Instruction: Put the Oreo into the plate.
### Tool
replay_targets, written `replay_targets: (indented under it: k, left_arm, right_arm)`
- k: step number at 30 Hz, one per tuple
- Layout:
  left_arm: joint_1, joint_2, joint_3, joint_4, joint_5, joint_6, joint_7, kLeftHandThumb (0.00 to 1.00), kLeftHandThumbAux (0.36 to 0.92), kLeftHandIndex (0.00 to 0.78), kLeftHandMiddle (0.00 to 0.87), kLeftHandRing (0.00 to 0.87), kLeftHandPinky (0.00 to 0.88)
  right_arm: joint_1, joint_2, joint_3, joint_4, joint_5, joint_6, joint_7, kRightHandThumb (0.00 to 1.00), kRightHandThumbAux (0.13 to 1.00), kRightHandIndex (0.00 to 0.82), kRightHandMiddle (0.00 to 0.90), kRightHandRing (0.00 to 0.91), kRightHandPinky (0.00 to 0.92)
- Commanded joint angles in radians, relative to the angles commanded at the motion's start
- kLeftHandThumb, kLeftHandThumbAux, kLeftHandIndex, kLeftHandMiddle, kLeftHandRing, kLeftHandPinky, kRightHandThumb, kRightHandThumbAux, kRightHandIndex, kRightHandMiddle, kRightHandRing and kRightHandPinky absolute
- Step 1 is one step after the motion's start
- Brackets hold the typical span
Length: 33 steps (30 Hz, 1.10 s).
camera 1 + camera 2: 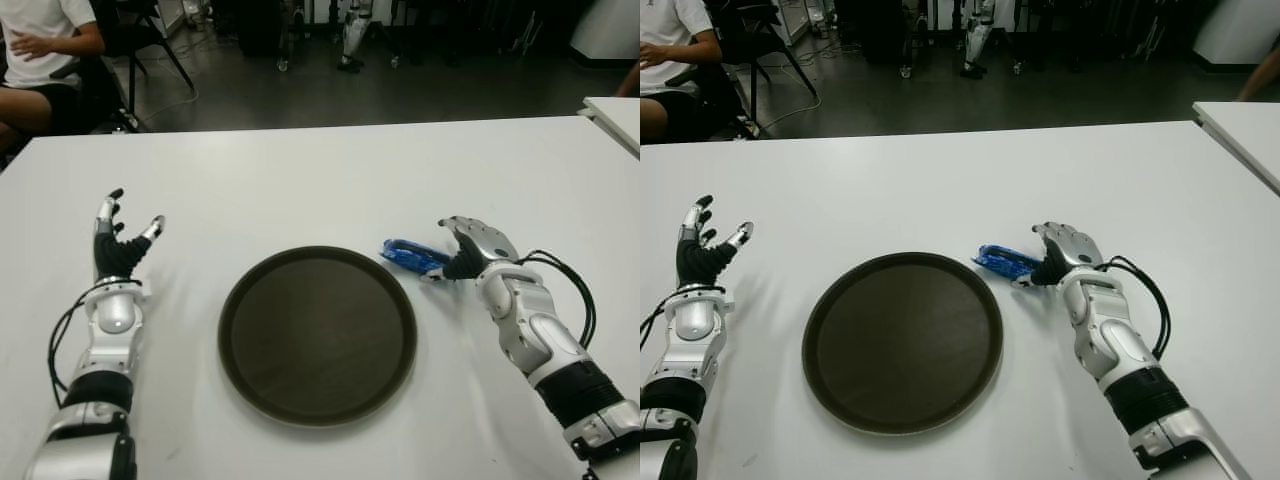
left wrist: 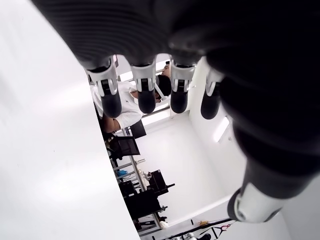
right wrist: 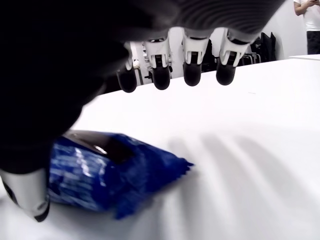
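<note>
Just beside the plate, off its right rim, lies the blue Oreo pack on the white table; my right hand hovers over it, fingers spread, thumb at the pack. My left hand shows open, left of the plate.

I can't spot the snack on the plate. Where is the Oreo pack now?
The Oreo pack lies on the white table, just off the plate's right rim, with the right hand open over it, not yet grasping.

Oreo right of plate, on table
</note>
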Motion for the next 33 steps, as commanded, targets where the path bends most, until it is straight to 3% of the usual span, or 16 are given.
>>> replay_targets:
  k: [14, 25, 33]
  left_arm:
    - [0.011, -0.012, 0.002, -0.031, -0.009, 0.014, -0.004, 0.0, 0.729, 0.0, 0.011, 0.027, 0.007]
    - [0.023, -0.018, -0.007, -0.079, -0.003, 0.044, -0.01, 0.0, 0.748, 0.002, 0.022, 0.038, 0.018]
    - [0.024, -0.024, 0.002, -0.088, -0.014, 0.073, -0.011, 0.0, 0.704, 0.0, 0.001, 0.016, 0.022]
  right_arm:
    - [-0.019, 0.001, 0.005, 0.008, 0.005, -0.012, 0.016, 0.0, 0.622, 0.0, 0.0, 0.0, 0.0]
    - [-0.065, 0.0, 0.038, 0.034, -0.014, -0.036, 0.043, 0.0, 0.619, 0.0, 0.0, 0.0, 0.0]
    - [-0.094, 0.016, 0.046, 0.073, -0.003, -0.025, 0.066, 0.0, 0.571, 0.0, 0.0, 0.0, 0.0]
